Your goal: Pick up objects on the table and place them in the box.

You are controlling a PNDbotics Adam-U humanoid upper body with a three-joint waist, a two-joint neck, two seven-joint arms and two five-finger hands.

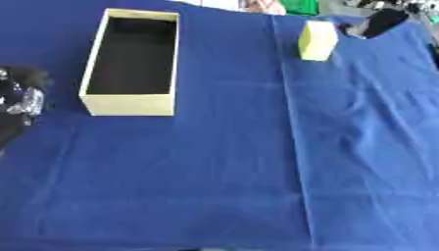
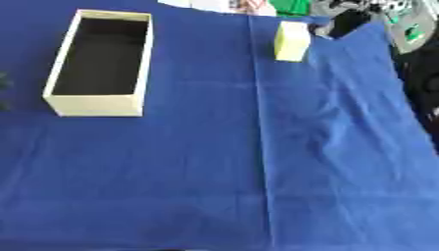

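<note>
- Left eye view looks down on a counter (image 1: 214, 186) covered by a blue cloth (image 1: 360, 147), with a long seam in the cloth running from the far edge toward the near edge, right of the middle.
- On the far left part of the counter stands a pale yellow box (image 1: 130, 104), long and rectangular, open at the top. Its inside is dark, and nothing can be made out in it.
- Far to the right of the box, across the seam and near the far edge, a pale yellow block (image 1: 317, 40) stands upright on the cloth, well apart from the box.
- Just beside the block, to its right at the far edge, the right robot hand (image 1: 380, 23) shows as a dark shape. It is near the block, but whether it touches it cannot be told, and I cannot tell whether its fingers are spread or closed.
- At the left edge of the left eye view, level with the near end of the box, the left robot hand (image 1: 21, 100) shows as a blurred black and silver mass. It is apart from the box, with cloth between them, and its finger state cannot be told.
- Beyond the far edge of the cloth lie white, red and green things, too blurred to name.
</note>
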